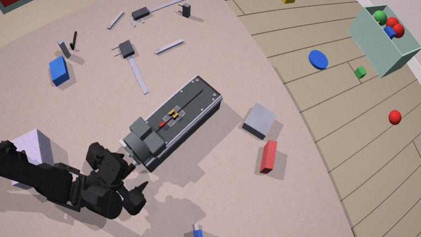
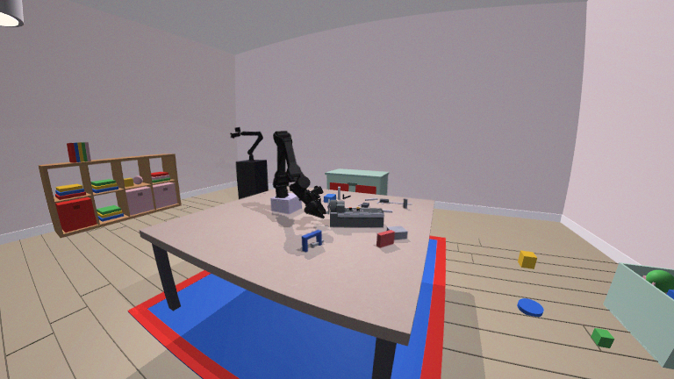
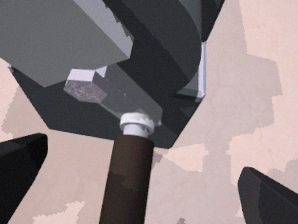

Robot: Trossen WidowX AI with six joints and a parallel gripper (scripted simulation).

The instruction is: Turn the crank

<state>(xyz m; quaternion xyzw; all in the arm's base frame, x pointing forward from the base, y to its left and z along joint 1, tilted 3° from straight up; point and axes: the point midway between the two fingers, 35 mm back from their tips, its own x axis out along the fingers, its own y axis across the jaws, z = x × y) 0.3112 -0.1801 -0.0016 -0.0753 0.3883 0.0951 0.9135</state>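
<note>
The dark grey machine (image 1: 203, 101) (image 2: 356, 220) lies on the table. Its red pointer (image 1: 161, 124) is in the slot, on the crank side of the two brass marks (image 1: 171, 112) (image 1: 175, 116) and not level with them. The crank's dark brown handle (image 1: 129, 171) (image 3: 127, 180) sticks out from the machine's near end, joined by a pale collar (image 3: 136, 122) to the grey crank arm. My gripper (image 1: 134, 169) (image 3: 145, 161) is open and empty, its fingers spread on both sides of the handle with gaps. In the wrist view the pointer and marks are out of sight.
A grey block (image 1: 259, 119) and a red block (image 1: 268, 156) lie beyond the machine's far side. A blue block (image 1: 58, 70) and several grey pieces lie toward the back. A blue arch (image 2: 311, 236) stands at the front. A lilac block (image 2: 285, 203) is beside the arm's base.
</note>
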